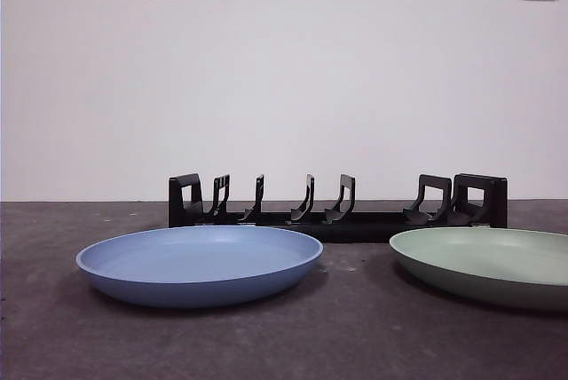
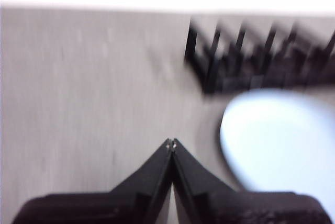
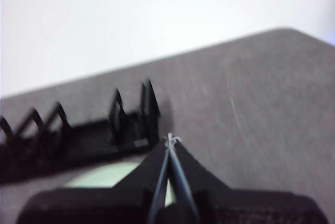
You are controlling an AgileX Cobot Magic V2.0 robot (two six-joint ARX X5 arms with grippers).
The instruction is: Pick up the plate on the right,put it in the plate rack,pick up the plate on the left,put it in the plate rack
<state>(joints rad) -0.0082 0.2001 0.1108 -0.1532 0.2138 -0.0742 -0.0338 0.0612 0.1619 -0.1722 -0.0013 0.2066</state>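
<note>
We are looking at the green plate (image 1: 497, 260) sitting flat on the table (image 1: 355, 336) at the lower right of the front frame, and the blue plate (image 1: 200, 260) lying lower left of centre, well apart from it. Both are looking like thin, rigid, matte plastic, so we are judging them light and stiff but smooth-skinned and liable to slip. The shallow upturned rim is the only place offering a hold, so we are expecting to pinch the green plate's near edge, one jaw over the lip and one sliding under it.

The plate rack (image 1: 337, 211) is stretching across mid-frame just behind both plates, and its slots between the curved prongs are holding nothing. Neither plate is carrying anything either.

The left gripper (image 2: 171, 143) is hovering above bare table beside the blue plate (image 2: 277, 140), its jaws pressed together at the tips and empty. The right gripper (image 3: 170, 140) is hanging over the green plate (image 3: 112, 174) near the rack's end (image 3: 131, 114), jaws likewise pressed together and gripping nothing. Both wrist views are blurring.
</note>
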